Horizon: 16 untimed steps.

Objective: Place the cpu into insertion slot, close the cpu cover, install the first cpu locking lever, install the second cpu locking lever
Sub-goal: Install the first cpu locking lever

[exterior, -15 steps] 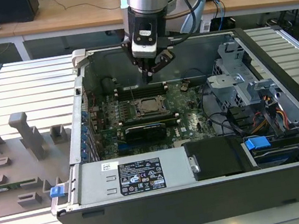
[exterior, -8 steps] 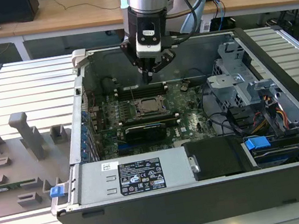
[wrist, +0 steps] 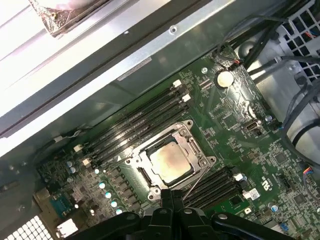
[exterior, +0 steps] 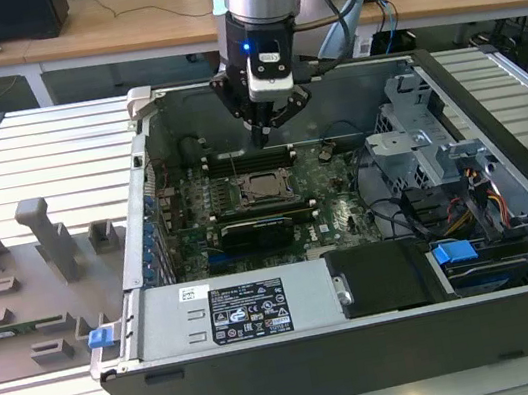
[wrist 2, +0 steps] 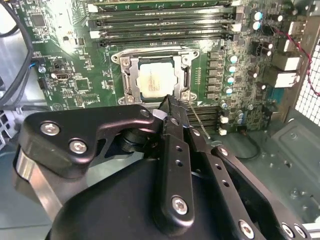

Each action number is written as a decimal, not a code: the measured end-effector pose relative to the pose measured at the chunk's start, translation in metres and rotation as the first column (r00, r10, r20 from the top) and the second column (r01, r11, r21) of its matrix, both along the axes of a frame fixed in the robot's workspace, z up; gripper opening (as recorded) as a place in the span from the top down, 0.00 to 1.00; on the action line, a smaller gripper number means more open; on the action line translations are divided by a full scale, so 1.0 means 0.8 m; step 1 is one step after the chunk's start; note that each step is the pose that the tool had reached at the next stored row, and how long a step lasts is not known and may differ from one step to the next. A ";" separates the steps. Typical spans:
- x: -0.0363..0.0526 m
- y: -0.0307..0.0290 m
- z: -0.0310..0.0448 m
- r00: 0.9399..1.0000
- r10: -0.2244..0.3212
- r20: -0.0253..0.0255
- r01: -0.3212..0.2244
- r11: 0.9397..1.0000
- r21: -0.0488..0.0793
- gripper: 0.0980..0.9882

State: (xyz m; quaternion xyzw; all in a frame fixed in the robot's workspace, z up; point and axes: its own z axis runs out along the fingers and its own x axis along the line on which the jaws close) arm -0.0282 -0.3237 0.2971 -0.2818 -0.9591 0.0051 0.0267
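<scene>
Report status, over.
Gripper shut, hovering low. Cpu seated, cpu cover down. One locking lever angled out beside gripper.

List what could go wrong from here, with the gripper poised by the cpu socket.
1. The shut gripper hangs close to the thin locking lever; it might slip off and hit the memory slots beside it.
2. A stray push could land on the cpu face showing through the cpu cover.
</scene>
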 end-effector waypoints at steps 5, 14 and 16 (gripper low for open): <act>0.000 0.0000 0.0000 0.998 0.056 0.000 -0.056 0.998 0.000 0.99; 0.000 0.0000 0.0000 0.980 0.200 0.000 -0.200 0.980 0.000 0.99; 0.000 0.0000 0.0000 0.971 0.240 0.000 -0.240 0.971 0.000 0.99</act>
